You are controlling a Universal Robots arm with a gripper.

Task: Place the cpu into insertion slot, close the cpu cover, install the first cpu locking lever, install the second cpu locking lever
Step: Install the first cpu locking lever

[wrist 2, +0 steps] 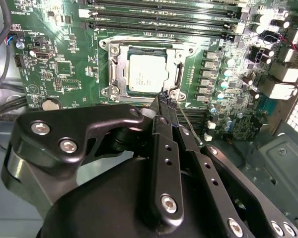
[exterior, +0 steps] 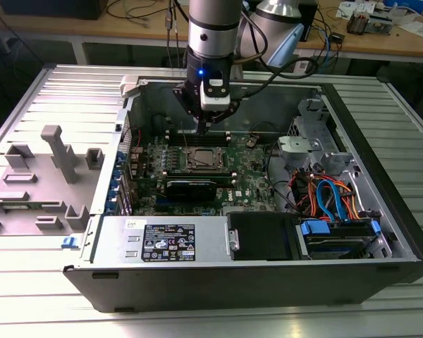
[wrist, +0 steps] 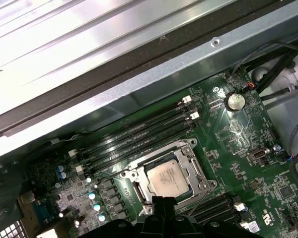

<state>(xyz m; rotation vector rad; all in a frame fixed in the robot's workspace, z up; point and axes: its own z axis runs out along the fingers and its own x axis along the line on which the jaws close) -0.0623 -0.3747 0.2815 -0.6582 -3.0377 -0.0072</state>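
The silver cpu (wrist 2: 148, 73) (wrist: 167, 177) (exterior: 199, 159) lies flat in the insertion slot on the green motherboard (exterior: 254, 176); the slot's contact field is hidden beneath it. The cpu cover (wrist 2: 117, 67) (wrist: 192, 161), a grey metal frame, is down around the chip. Thin wire locking levers (wrist 2: 191, 130) (wrist: 109, 177) stick out from the socket's edges. My gripper (wrist 2: 165, 99) (wrist: 164, 201) (exterior: 201, 129) hangs just above the socket's edge. Its black fingers are shut together with nothing visibly between them.
Long black memory slots (wrist: 139, 131) lie beside the socket, toward the case wall (wrist: 139, 84). A black graphics card (exterior: 190, 187), a power supply (exterior: 166, 241) and bundled drive cables (exterior: 331, 197) fill the open case. Grey fixtures (exterior: 56, 155) stand on the table at the exterior view's left.
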